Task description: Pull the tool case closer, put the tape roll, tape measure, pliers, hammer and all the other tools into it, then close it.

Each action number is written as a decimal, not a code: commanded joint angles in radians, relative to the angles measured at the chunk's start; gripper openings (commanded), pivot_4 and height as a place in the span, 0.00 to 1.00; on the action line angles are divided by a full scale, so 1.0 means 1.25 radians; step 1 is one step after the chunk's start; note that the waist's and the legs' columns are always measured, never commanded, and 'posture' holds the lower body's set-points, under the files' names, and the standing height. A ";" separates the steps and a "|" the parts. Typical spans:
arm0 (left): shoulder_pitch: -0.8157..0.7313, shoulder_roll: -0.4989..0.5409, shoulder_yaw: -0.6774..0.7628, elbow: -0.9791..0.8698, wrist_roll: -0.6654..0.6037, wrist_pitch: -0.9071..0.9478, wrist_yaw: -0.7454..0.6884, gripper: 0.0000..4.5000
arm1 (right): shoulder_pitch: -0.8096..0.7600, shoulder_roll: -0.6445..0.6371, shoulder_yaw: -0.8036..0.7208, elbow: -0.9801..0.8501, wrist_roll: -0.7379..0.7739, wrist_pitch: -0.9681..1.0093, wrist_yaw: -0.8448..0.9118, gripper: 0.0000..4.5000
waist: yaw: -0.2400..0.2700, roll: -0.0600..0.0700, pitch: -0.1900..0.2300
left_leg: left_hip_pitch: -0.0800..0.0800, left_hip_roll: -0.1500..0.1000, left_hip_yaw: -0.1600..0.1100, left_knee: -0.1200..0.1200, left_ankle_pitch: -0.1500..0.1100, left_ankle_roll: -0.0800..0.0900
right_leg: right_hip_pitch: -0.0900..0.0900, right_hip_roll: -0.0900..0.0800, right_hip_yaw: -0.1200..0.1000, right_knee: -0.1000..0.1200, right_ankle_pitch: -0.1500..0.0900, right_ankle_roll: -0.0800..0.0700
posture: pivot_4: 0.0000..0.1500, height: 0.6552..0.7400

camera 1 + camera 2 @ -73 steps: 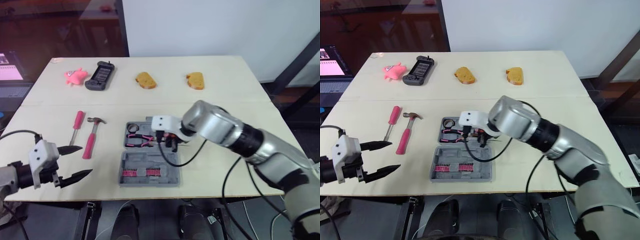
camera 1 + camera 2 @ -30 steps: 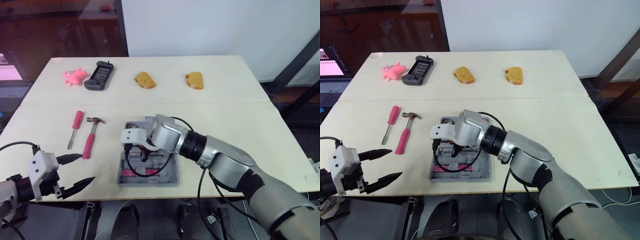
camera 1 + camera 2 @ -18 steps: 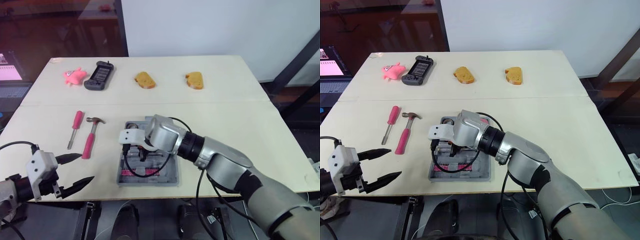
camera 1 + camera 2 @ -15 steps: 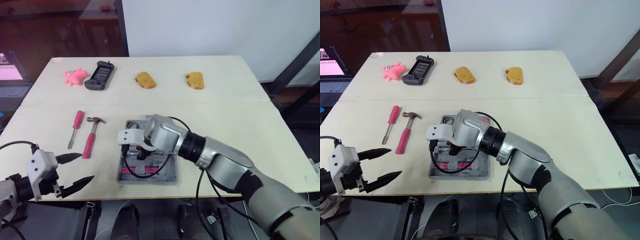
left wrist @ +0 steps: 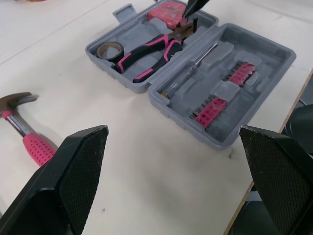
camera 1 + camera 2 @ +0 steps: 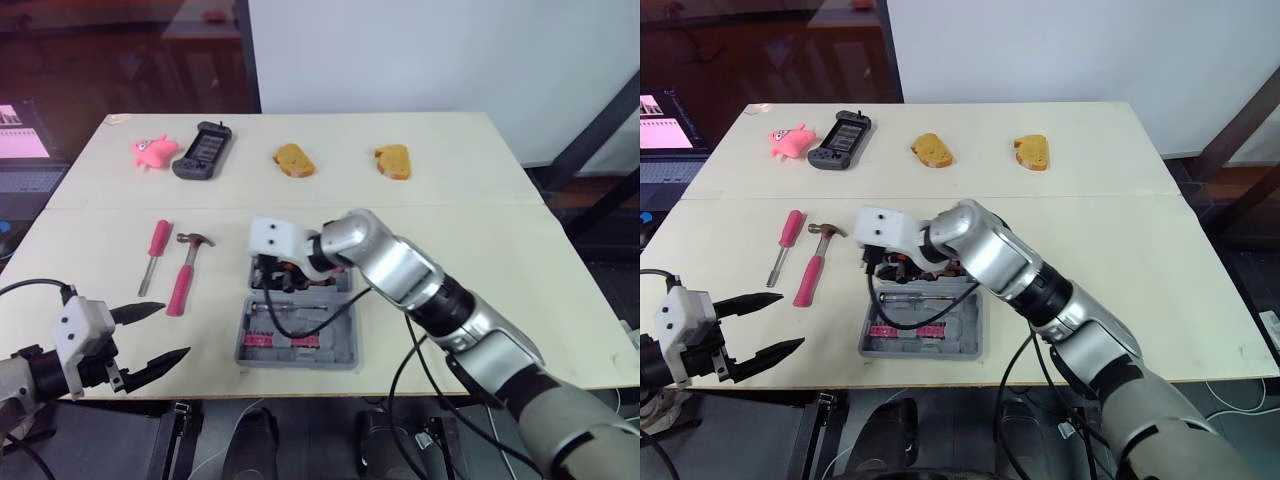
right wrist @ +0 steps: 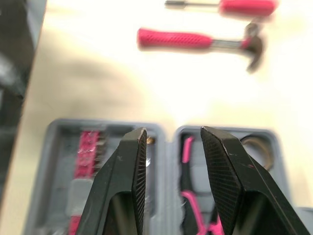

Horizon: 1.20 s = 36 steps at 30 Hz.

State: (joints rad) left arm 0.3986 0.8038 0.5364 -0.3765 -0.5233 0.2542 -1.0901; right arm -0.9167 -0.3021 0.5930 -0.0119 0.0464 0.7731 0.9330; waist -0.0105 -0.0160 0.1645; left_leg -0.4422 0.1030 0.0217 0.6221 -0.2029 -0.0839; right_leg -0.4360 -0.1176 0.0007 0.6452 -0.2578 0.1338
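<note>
covering part of tool case (image 6: 335,345), right tool (image 7: 173,131) apart, left tool (image 6: 175,330) also apart

A pale bench (image 6: 520,290) spans the view, its top made of two boards that meet at a seam (image 6: 560,207) running across from side to side. Behind its far edge, a plain white wall (image 6: 400,50) fills the right part. To the left stands a dark, reddish glass panel (image 6: 120,50) with faint reflections, and a dark post (image 6: 250,55) stands between the two. A lit screen (image 6: 20,130) glows at the far left. On the right, a black strut (image 6: 590,128) slants over brown floor (image 6: 610,190).
</note>
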 commanded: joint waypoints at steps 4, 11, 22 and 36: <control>-0.041 0.028 0.002 0.019 -0.008 0.001 -0.016 1.00 | 0.090 0.006 -0.025 0.006 0.012 -0.100 0.005 0.12 | -0.007 0.000 0.000 | 0.001 0.000 0.000 -0.001 0.000 0.000 | 0.000 0.000 0.000 0.000 0.000 0.000 | 1.00 0.77; -0.058 0.038 0.002 0.033 -0.003 0.003 -0.029 1.00 | 0.143 0.026 -0.008 0.105 -0.041 -0.184 -0.040 0.02 | -0.003 0.000 0.000 | 0.001 0.000 0.000 0.000 0.000 0.000 | 0.000 0.000 0.000 0.000 0.000 0.000 | 1.00 0.77; -0.070 0.059 0.000 0.044 0.002 0.007 -0.034 1.00 | 0.180 0.045 0.024 0.226 -0.096 -0.251 -0.043 0.02 | -0.004 0.000 0.000 | 0.001 0.000 0.000 0.000 0.000 0.000 | 0.000 0.000 0.000 0.000 0.000 0.000 | 1.00 0.77; -0.090 0.057 -0.011 0.072 0.008 0.010 -0.034 1.00 | 0.199 0.044 -0.060 0.184 -0.089 -0.429 -0.059 0.02 | -0.004 0.000 0.000 | 0.010 0.000 0.000 -0.002 0.000 0.000 | 0.008 0.000 0.000 0.000 -0.002 -0.002 | 1.00 0.77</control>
State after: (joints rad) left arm 0.2976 0.8640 0.5215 -0.2844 -0.5054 0.2606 -1.1307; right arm -0.6570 -0.2468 0.5719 0.2963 -0.0827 0.2812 0.8700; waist -0.0156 -0.0159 0.1649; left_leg -0.4303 0.1030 0.0216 0.6190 -0.2030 -0.0839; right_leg -0.4257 -0.1175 0.0008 0.6450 -0.2605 0.1312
